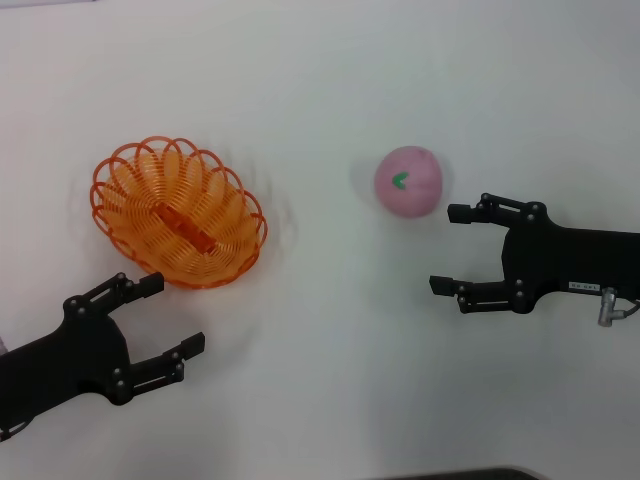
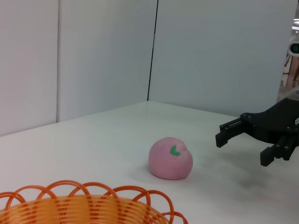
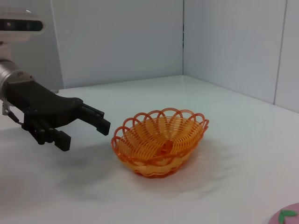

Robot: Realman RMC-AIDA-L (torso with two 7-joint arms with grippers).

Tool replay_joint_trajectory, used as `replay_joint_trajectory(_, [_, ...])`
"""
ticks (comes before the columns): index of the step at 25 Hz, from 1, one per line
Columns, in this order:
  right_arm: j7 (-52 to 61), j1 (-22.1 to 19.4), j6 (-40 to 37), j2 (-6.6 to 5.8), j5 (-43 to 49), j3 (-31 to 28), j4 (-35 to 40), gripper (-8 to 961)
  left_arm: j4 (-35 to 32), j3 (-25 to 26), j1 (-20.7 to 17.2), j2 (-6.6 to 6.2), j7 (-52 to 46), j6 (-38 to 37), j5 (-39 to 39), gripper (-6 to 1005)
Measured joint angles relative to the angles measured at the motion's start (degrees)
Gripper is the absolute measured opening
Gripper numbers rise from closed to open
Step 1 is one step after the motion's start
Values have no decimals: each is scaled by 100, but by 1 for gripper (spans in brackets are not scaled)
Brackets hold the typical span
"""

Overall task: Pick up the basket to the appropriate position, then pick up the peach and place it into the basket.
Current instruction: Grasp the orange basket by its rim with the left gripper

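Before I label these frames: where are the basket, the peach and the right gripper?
basket [image 1: 215,205]: head view, on its woven wall.
peach [image 1: 418,190]: head view, on its pink skin beside the leaf mark.
right gripper [image 1: 444,248]: head view, midway between its open fingertips.

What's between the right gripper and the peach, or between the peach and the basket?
Nothing visible. The right gripper is open beside the peach, with bare table between them. Only bare table separates the peach from the basket. The left gripper, also open, sits just near the basket's rim, off that line.
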State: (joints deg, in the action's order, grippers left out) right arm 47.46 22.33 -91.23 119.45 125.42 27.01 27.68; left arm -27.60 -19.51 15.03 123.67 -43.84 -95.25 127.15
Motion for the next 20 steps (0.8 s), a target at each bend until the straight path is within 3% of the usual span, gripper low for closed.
replay_joint_trajectory(13, [0,9,0,0,0,-3,-9,931,-5,37,13,-15,-311,-97,-7,859])
replay_joint_trajectory(17, [0,9,0,0,0,-3,-9,931,-204,37,135,-101,-1641,-230,-7,859])
replay_joint_trajectory(20, [0,9,0,-1,0,-3,-9,931,-358,3,272,-239,-2923,-317,33,859])
